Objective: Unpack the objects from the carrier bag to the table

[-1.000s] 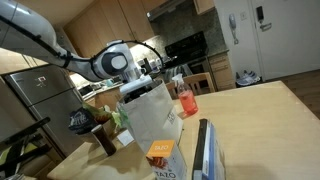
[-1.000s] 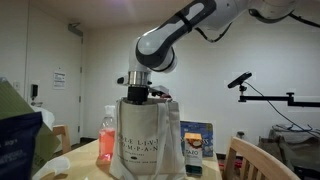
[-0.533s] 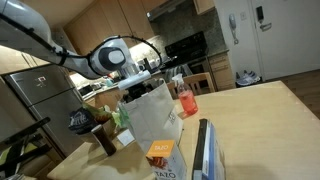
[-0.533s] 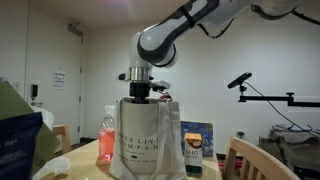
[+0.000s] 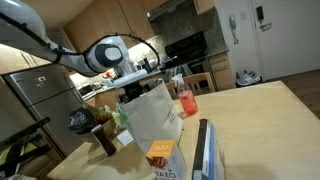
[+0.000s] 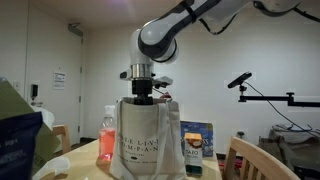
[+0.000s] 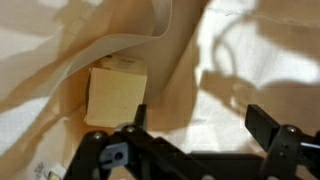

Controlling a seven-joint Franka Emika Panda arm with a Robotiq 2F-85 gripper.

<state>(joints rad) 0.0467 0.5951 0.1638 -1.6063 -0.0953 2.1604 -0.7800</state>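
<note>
The gripper hangs in the mouth of the whitish carrier bag, its 2 fingers spread wide and pinching nothing. In the wrist view, a small tan cardboard box lies deep inside the bag, beyond the fingertips. In an exterior view the bag stands upright on the light-wood table. A small orange carton and a tall flat blue-and-white package are on the table near it. A green leafy bundle and a dark mug sit beside the bag, and a red-pink bottle stands behind it.
</note>
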